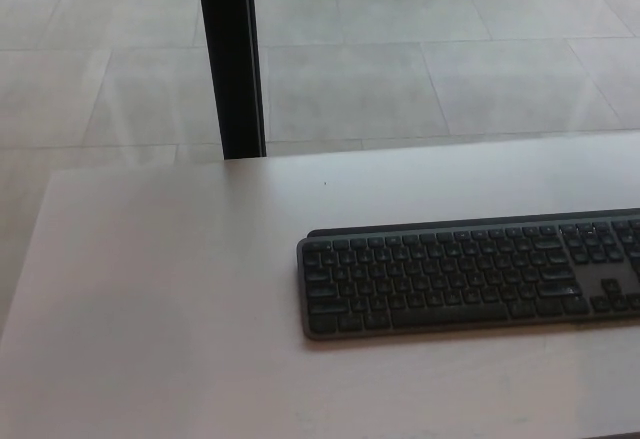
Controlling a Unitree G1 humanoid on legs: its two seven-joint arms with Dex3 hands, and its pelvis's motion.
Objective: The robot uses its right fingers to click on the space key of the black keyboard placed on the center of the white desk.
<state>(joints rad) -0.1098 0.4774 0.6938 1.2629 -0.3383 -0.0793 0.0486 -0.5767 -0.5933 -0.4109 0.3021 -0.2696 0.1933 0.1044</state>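
A: Head view, and the black keyboard (470, 276) is the only thing on the white bench (170, 289), lying flat and square to the bench's near edge, its right end running out of the picture

B: Any robot hand near the keyboard?

A: None in shot, neither left nor right, so whether the fingers are spread or curled I cannot tell

B: Where's the space key (450, 317) from here?

A: Bottom row of the keyboard, the long key on the side nearest the robot. My guess is the keyboard is turned that way so the right robot hand can come in from the near right and drop a finger straight onto that row without crossing the other keys

B: Any brand or lettering?

A: Key legends are too small and blurred to read, and I see no logo

B: Beyond the keyboard?

A: A black upright post (232, 59) stands past the bench's far edge, up and to the left of the keyboard, with grey floor tiles (450, 69) behind it. Nothing touches the keyboard
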